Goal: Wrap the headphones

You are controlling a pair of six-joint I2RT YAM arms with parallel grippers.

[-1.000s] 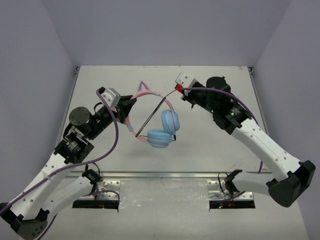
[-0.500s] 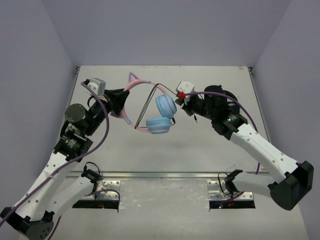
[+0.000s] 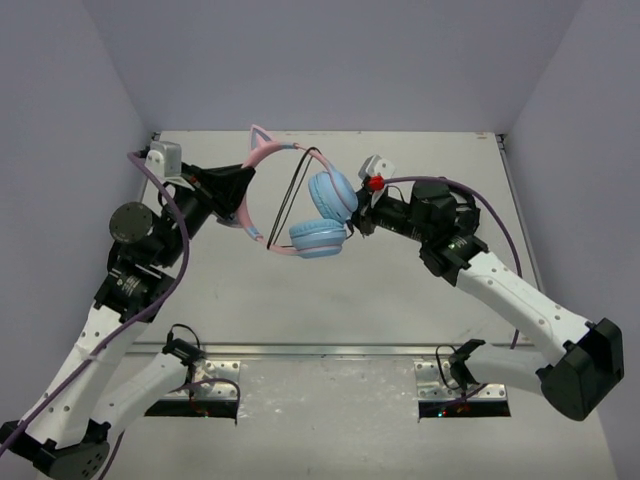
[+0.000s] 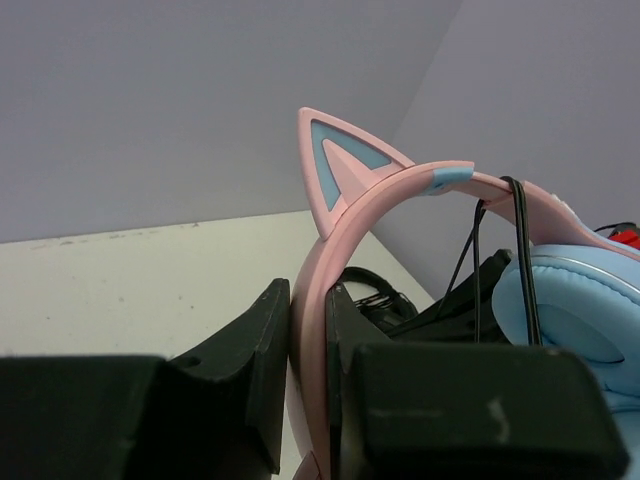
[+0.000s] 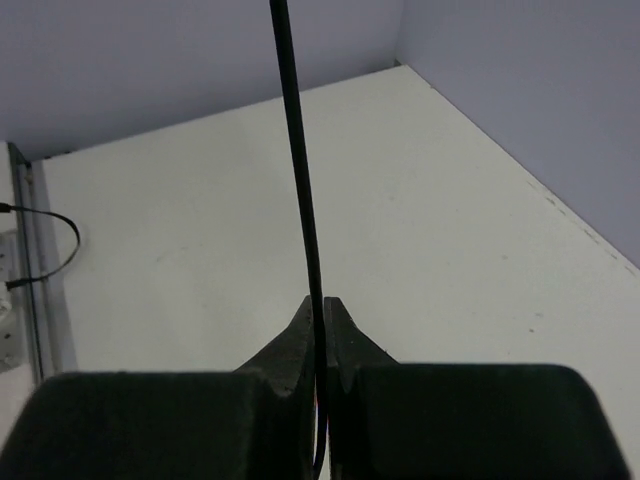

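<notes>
Headphones (image 3: 320, 237) up at the far middle of the table (image 3: 400, 290), strung between the two arms and apparently lifted clear of the surface.

Left gripper (image 4: 308, 300) clamped on the pink headband (image 3: 248, 200) – black fingers pressed flat on either side of the band, no gap showing in the left wrist view. Grip point on the left part of the arch, below the cat ear (image 4: 340, 165).

Cat ear pink with a light-blue inner triangle, standing upright off the band and pointing toward the far wall. Only one ear plainly seen. Small light-blue patch on the band just beyond it.

Ear cups (image 3: 332, 193) light blue, padded, oval. One higher and farther, the other lower and nearer, close together at the right end of the arch and just left of the right arm's wrist.

Cable (image 3: 288, 195) thin and black. Two strands draped over the top of the band near the blue patch, dropping beside the upper cup. From above, strands crossing the open arch on a slant from the far top to the near lower end of the band.

Right gripper (image 5: 318, 310) closed on the cable – fingertips meeting around a single taut strand that runs straight up and away in the right wrist view. Gripper just right of the cups; whether touching them, cannot tell.
</notes>
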